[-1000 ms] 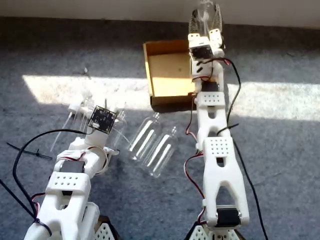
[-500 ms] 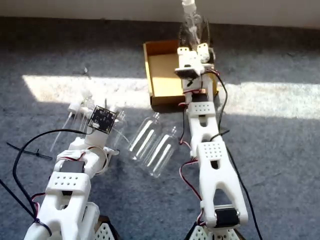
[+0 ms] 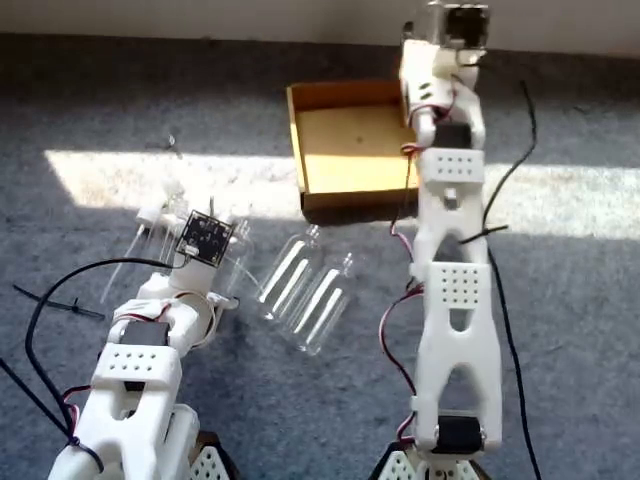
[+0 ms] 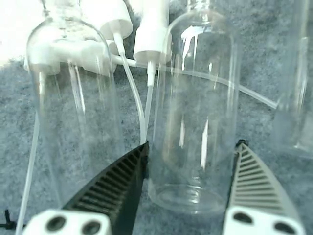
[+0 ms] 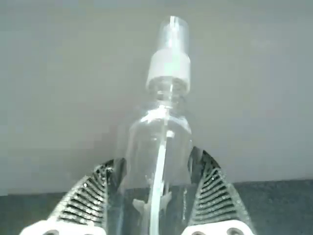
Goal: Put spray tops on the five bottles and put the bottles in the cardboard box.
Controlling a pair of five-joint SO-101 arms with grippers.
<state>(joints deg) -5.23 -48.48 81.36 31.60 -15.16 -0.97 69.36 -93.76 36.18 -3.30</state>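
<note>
right gripper (image 5: 156,162) clenched on a capped spray bottle (image 5: 159,139) past the cardboard box (image 3: 345,140); left gripper (image 4: 191,147) spread around a clear bottle (image 4: 195,98) on the carpet (image 3: 570,300).

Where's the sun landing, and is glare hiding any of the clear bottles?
High view: a sunlit band crosses the carpet and the box; the two loose bottles lie in shade, showing bright streaks. Left wrist view: sun washes out the spray tops; streaks run down the nearest bottle. Right wrist view: even light, the held bottle plain against the wall.
</note>
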